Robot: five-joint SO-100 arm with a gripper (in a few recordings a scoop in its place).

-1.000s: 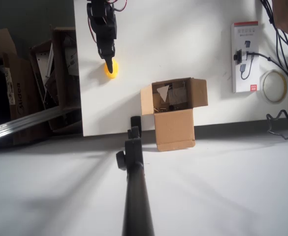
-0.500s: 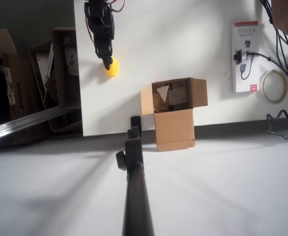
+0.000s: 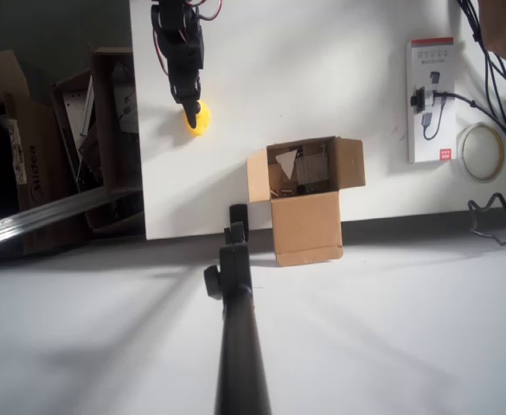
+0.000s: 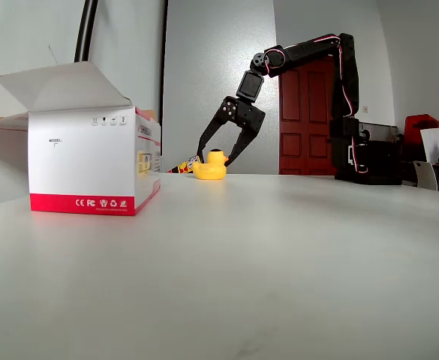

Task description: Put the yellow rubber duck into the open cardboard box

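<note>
The gripper (image 4: 217, 160) hangs over the yellow rubber duck (image 4: 210, 166) with its jaws spread wide, one finger on each side of the toy, holding nothing as far as the fixed view shows. The duck sits upright on the white table (image 3: 322, 78), well apart from the cardboard box (image 3: 304, 194), whose flaps stand open near the table's edge in the overhead view. The step in hand looks to be the grasp. To do it well, the arm should drop until the fingertips reach the duck's round body rather than its head, stay centred so neither finger pushes it aside, then close gently, since soft rubber may squirm out. The white retail box (image 4: 91, 161) stands clear of the route to the cardboard box
</note>
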